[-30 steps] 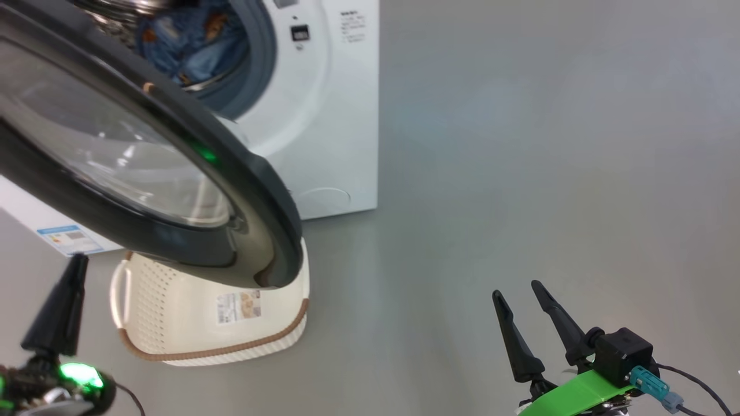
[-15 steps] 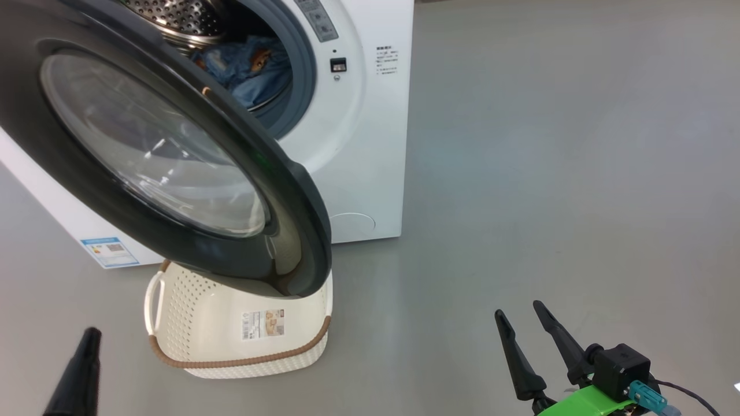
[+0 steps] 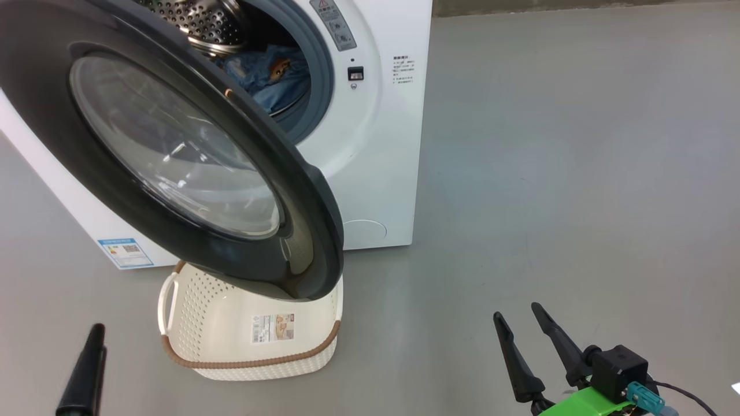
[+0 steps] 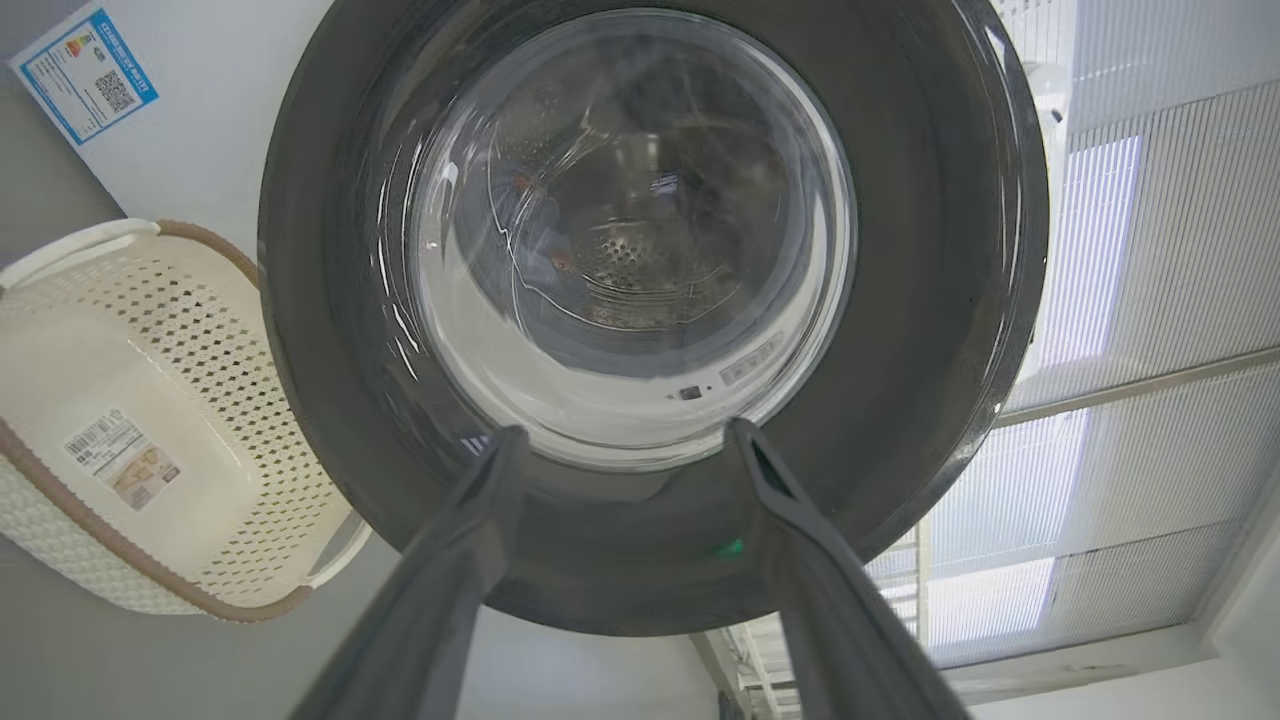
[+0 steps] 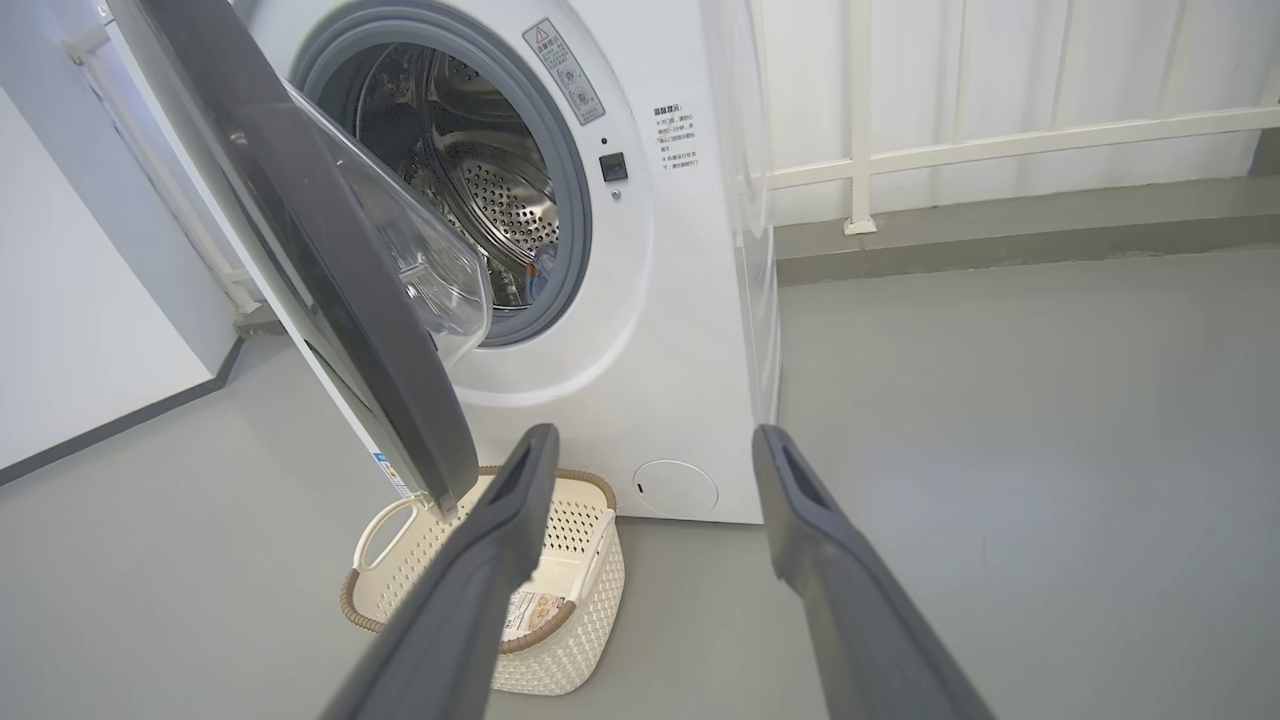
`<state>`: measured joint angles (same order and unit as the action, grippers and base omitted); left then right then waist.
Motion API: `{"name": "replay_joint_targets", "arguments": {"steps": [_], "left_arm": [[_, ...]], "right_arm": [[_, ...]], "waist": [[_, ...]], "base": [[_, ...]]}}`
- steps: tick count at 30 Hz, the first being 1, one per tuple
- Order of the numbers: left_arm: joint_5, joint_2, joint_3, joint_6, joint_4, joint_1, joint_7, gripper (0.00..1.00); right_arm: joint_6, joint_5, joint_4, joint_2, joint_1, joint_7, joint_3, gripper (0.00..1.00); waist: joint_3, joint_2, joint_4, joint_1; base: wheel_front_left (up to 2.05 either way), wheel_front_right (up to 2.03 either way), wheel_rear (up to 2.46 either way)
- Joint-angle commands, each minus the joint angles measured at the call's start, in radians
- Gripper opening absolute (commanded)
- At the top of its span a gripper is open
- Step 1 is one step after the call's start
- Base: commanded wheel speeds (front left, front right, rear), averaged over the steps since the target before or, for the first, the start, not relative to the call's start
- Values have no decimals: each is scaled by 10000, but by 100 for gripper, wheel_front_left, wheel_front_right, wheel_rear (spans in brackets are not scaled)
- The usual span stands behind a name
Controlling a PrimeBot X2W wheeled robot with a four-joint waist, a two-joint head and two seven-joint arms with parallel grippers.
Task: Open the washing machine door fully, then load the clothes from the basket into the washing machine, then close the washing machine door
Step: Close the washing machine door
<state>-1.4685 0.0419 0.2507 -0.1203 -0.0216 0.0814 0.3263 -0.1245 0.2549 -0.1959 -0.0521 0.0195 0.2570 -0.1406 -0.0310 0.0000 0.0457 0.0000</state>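
One washing machine door [image 3: 300, 190] swung out, lower edge over one basket [image 3: 191, 300]; clothes [image 3: 272, 75] inside one washing machine [image 3: 381, 144]; wide floor [image 3: 549, 173] rightward. Left end effector [image 4: 625, 430], right end effector [image 3: 517, 312] (two total) spread apart, gripping nothing.

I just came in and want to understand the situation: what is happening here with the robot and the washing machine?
The robot is doing a laundry task. The washing machine door stands open, above the basket on the floor. The blue clothes lie in the drum and the basket looks empty. The left gripper, open, faces the door; the right gripper, open, holds nothing. Only closing the door remains.
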Motion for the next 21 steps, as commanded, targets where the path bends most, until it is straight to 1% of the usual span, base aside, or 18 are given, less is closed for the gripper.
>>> {"name": "replay_joint_targets", "arguments": {"steps": [1, 5, 6, 11, 12, 14, 16, 21], "left_arm": [[472, 446, 154, -103, -364, -1, -297, 100], [1863, 1235, -807, -103, -506, 227, -1629, 100], [2453, 1718, -1395, -103, -533, 316, -2454, 100], [4179, 3120, -2852, -103, -93, 397, -5055, 100], [4515, 3346, -3077, -103, 57, 358, -5444, 100], [5212, 3662, -3342, -103, 357, 255, -5784, 100], [5968, 3760, -3316, -103, 542, 129, -5864, 100], [8098, 3407, -2661, -103, 405, 121, -5876, 100]], "right_arm": [[-62, -7, 193, 19, 69, 48, -227, 100], [-62, -128, 189, 19, 79, 48, -234, 100], [-62, -166, 187, 19, 79, 48, -229, 100], [-62, -171, 205, 19, 71, 48, -220, 100], [-62, -164, 206, 19, 72, 48, -220, 100], [-62, -158, 204, 19, 75, 48, -222, 100], [-62, -156, 201, 19, 76, 48, -218, 100], [-62, -170, 219, 19, 73, 48, -201, 100]], "waist": [[9, 0, 2, 0], [41, 0, 6, 0], [52, 0, 10, 0], [62, 0, 21, 0], [62, 0, 26, 0], [65, 0, 36, 0], [66, 0, 48, 0], [45, 0, 49, 0]], "base": [[0, 0, 0], [0, 0, 0], [0, 0, 0], [0, 0, 0], [0, 0, 0], [0, 0, 0], [0, 0, 0], [0, 0, 0]]}}
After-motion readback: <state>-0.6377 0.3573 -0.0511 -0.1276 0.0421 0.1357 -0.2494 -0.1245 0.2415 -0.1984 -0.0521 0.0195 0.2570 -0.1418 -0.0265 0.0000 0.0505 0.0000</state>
